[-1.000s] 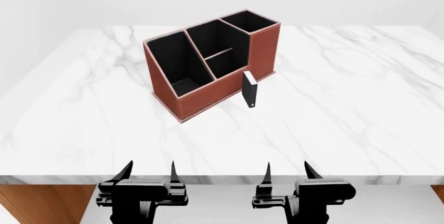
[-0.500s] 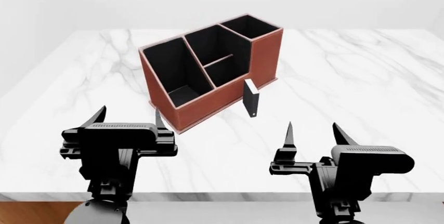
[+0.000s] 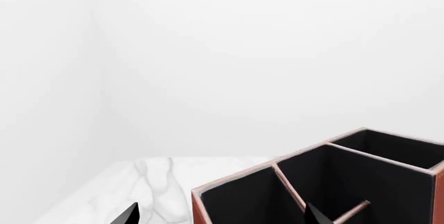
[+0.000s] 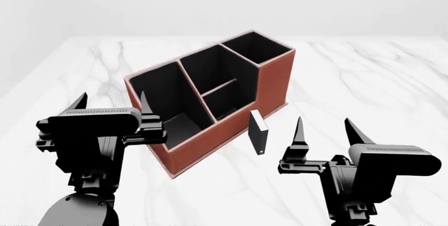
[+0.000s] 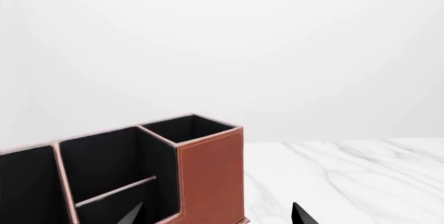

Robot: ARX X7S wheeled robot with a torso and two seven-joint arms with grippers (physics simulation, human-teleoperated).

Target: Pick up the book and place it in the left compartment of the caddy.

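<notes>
The reddish-brown caddy [image 4: 276, 79] stands on the white marble table [image 4: 371, 79], turned at an angle. Its left compartment [image 4: 164, 97], the large black-lined bay, is empty. The small black book [image 4: 259, 133] stands upright on the table just in front of the caddy's front wall. My left gripper [image 4: 113, 103] is open and empty, in the air beside the left compartment's near corner. My right gripper [image 4: 323, 131] is open and empty, to the right of the book. The left wrist view shows the caddy [image 3: 196, 208], the right wrist view its tall end [image 5: 211, 177]. The book is out of both wrist views.
The marble table stretches well to the right of and behind the caddy. A pale wall [image 4: 224, 0] rises behind the table. The table's left edge [image 4: 28, 79] lies to the left of my left arm.
Both arms have risen and moved forward toward the caddy. The caddy and book show larger and lower in the head view. Both grippers stay open.
</notes>
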